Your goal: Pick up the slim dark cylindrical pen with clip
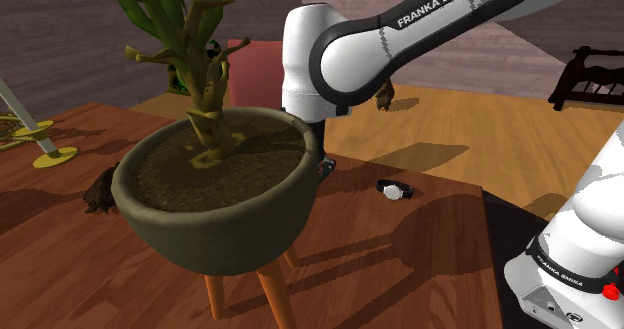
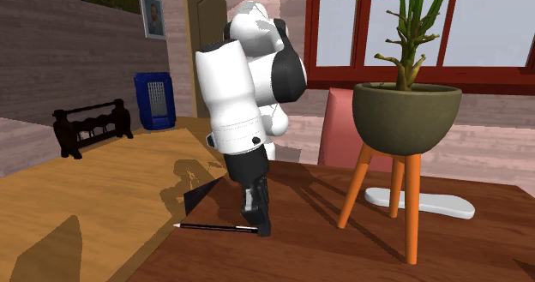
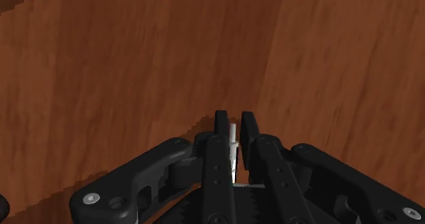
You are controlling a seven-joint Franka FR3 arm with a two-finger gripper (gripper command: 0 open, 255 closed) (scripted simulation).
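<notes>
The slim dark pen [image 2: 214, 227] lies level along the brown wooden table [image 2: 326, 255], its pale tip pointing toward the second exterior view's left. My black gripper [image 2: 262, 229] stands straight down over the pen's other end, fingertips at the tabletop. In the wrist view the gripper [image 3: 232, 117] has its two fingers [image 3: 221, 124] almost together, with a thin pale sliver of the pen [image 3: 233, 151] between them, not yet clasped. In the shoulder view the plant pot hides the fingers.
A large potted plant [image 1: 215, 207] on orange legs [image 2: 403, 195] stands close beside the arm. A small black-and-white object [image 1: 395, 189] lies on the table near the stand. A white flat thing [image 2: 424, 205] and a red chair [image 2: 339, 139] sit behind the pot.
</notes>
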